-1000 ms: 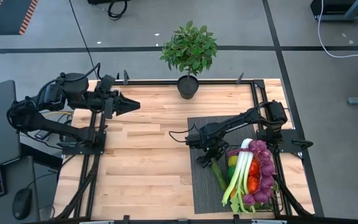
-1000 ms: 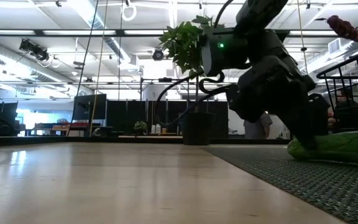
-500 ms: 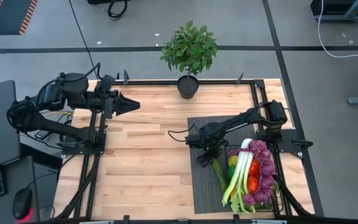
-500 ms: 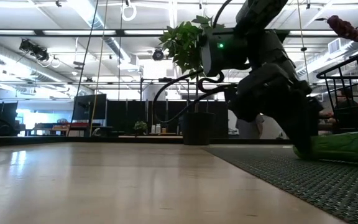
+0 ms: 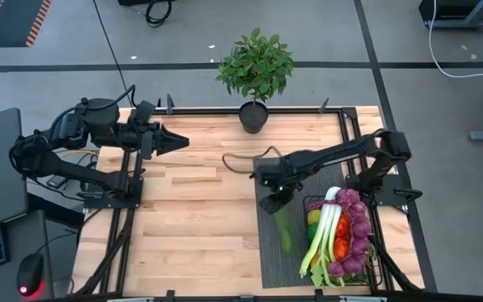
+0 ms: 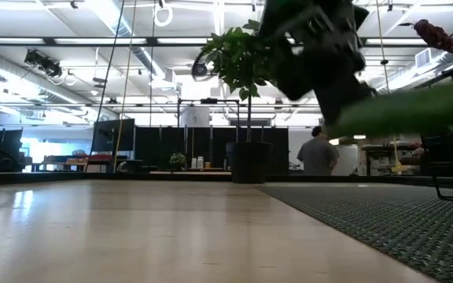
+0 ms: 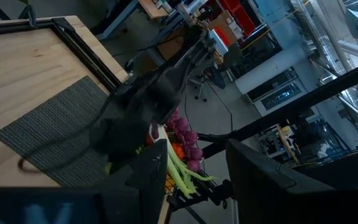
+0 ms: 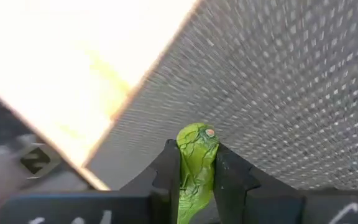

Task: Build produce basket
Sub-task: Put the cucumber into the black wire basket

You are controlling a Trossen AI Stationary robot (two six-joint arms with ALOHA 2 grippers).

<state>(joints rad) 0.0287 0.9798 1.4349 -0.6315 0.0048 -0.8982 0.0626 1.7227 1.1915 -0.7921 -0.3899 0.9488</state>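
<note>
Long green cucumber [image 5: 283, 230] aloft beside full black basket [image 5: 367, 260]

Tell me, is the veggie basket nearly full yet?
Nearly. The basket already holds the leek, red onions and more. The right pincer holds a cucumber above the mat; it goes in next. The left pincer waits.

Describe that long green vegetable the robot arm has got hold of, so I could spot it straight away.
Find the dark grey ribbed mat on the right of the wooden table, beside the black wire basket of produce. Over the mat, the right gripper is shut on a cucumber, lifted off the mat. Unlike the leek and red onions, it is outside the basket, plain green and held by one end.
</note>
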